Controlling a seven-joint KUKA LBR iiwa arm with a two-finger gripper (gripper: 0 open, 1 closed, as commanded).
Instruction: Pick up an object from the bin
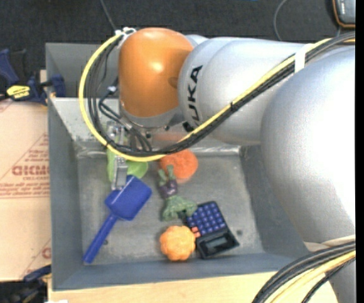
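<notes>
The pincer (120, 174) is hanging low in the back left part of the bin (65, 188), just over a yellow-green thing (134, 167) and right at the head of the blue scoop (127, 201), whose handle is pointing toward the front left corner. I cannot tell whether the pincer is released or clenched, as the arm's orange cover (151, 71) is hiding most of it. To its right an orange ball (182, 163), a purple bit (167, 185), a green toy (175, 207), a calculator (212, 229) and an orange lump (175, 242) are lying close together.
</notes>
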